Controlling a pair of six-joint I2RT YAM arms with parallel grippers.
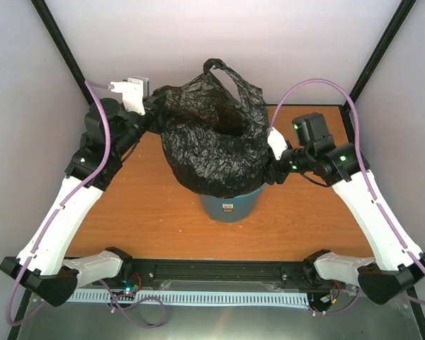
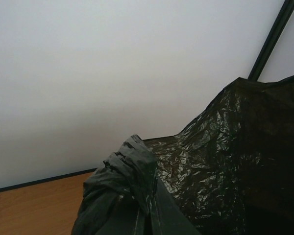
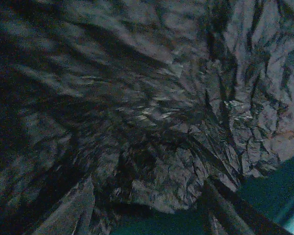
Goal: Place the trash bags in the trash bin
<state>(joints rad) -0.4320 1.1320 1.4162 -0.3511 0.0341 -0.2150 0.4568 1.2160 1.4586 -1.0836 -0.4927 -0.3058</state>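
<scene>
The black trash bag hangs open over the teal trash bin and hides the bin's rim and upper wall. One loop handle stands up at the back. My left gripper is at the bag's upper left edge, shut on a bunched fold of film that covers its fingers. My right gripper is pressed against the bag's right side just above the bin. In the right wrist view the wrinkled bag fills the frame above the bin. A dark finger stands well right of centre, so the jaws look spread.
The orange table carries the bin near its middle front. Black frame posts rise at the back corners against white walls. A black rail with cables runs along the near edge between the arm bases.
</scene>
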